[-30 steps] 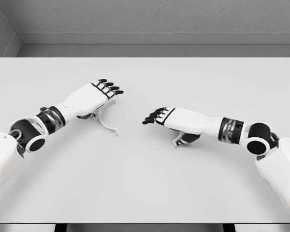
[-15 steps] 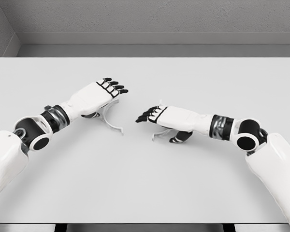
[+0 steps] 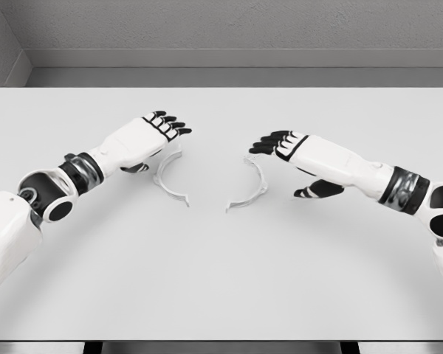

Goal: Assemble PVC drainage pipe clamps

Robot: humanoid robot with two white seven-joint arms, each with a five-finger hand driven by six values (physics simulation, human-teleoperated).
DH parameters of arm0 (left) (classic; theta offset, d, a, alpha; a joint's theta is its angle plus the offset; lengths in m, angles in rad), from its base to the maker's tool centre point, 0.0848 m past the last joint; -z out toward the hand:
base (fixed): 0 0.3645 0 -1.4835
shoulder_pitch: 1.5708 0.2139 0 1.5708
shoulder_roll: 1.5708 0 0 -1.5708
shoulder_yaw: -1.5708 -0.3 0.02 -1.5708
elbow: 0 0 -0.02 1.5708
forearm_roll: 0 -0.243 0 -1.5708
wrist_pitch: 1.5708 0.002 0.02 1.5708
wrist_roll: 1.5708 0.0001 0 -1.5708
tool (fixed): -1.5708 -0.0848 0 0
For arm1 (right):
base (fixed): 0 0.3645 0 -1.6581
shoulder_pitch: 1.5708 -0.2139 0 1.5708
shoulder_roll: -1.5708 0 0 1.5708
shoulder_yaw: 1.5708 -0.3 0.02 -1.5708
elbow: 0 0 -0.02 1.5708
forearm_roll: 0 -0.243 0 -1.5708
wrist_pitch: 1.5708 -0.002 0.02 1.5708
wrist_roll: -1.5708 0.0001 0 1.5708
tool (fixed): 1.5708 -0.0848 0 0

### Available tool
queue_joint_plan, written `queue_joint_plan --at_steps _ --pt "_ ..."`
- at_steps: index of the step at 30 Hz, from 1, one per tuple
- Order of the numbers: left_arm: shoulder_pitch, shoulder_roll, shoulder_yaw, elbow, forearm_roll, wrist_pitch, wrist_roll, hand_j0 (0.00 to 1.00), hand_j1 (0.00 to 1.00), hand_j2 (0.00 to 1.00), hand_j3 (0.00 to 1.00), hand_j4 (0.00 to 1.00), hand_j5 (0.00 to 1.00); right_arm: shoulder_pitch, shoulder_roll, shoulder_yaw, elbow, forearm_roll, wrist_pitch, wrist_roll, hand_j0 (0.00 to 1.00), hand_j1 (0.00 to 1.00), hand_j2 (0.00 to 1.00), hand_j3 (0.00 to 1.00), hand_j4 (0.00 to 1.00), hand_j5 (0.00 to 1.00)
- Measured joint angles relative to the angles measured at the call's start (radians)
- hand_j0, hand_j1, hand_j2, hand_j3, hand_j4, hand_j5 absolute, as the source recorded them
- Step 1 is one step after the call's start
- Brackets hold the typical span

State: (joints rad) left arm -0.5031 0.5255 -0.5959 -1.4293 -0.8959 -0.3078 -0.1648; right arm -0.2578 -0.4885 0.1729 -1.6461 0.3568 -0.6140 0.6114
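Observation:
Two white curved clamp halves lie on the white table [image 3: 221,280] near its middle. The left half [image 3: 167,178] opens to the right, and the right half [image 3: 252,186] opens to the left; a gap separates them. My left hand [image 3: 162,127] hovers just above and left of the left half, fingers relaxed, holding nothing. Up and to the right of the right half is my right hand [image 3: 277,142], with extended fingers and nothing in its grasp.
A grey wall [image 3: 221,29] rises behind the table's far edge. Apart from the two clamp halves and my arms, no other objects show on the table.
The right hand let go of the right clamp half and drew back up and to the right. The left hand pulled slightly away, uncovering the left half. Both halves now lie in full view.

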Motion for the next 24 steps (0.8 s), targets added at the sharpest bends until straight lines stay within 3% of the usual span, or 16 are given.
queue_joint_plan --at_steps 6,13,24 --pt "-0.023 -0.010 -0.003 0.026 0.001 -0.001 0.000 1.00 1.00 1.00 1.00 1.00 1.00 0.123 -0.091 -0.163 0.014 -0.146 -0.001 0.000 1.00 1.00 1.00 1.00 1.00 1.00" --pt "-0.023 -0.027 -0.014 0.038 -0.002 -0.002 0.000 1.00 1.00 1.00 1.00 1.00 1.00 0.172 -0.118 -0.361 0.097 -0.220 0.000 0.000 1.00 1.00 1.00 1.00 1.00 1.00" --pt "-0.025 -0.046 -0.024 0.042 -0.004 -0.001 -0.001 1.00 1.00 1.00 1.00 1.00 1.00 0.183 -0.117 -0.397 0.114 -0.217 0.000 0.000 1.00 1.00 1.00 1.00 1.00 1.00"
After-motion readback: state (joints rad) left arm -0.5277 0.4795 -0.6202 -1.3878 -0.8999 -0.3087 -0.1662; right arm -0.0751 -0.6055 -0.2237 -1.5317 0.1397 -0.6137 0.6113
